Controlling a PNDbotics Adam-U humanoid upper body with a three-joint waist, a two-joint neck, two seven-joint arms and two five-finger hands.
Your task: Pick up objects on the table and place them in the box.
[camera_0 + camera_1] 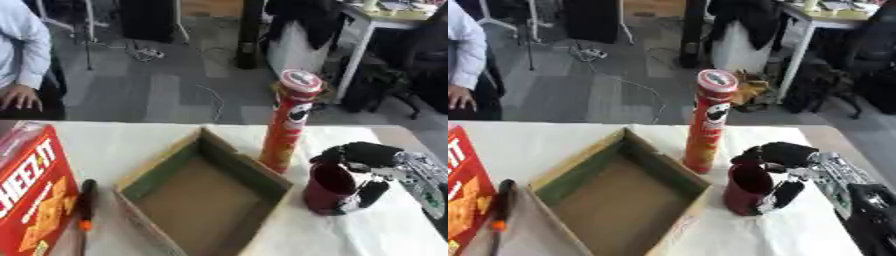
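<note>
1 dark red cup (331, 192) stands on the white-covered table (131, 145), at 3 o'clock from the open brown cardboard box (201, 200), with the right hand's (372, 165) fingers curled round it. The tall red cylindrical crisp can (290, 120) stands just beside it at 11 o'clock, touching the box's edge. At 9 o'clock lie a black-and-orange screwdriver (87, 202) and a red cracker box (31, 200).

The right hand (785, 170) has glossy black fingers and a black thumb, rounded like padded shells. Behind it the wrist and forearm (833, 175) are silver metal (ribbed, with small dark openings), running into a bulkier black casing (877, 215) at the lower right corner.
</note>
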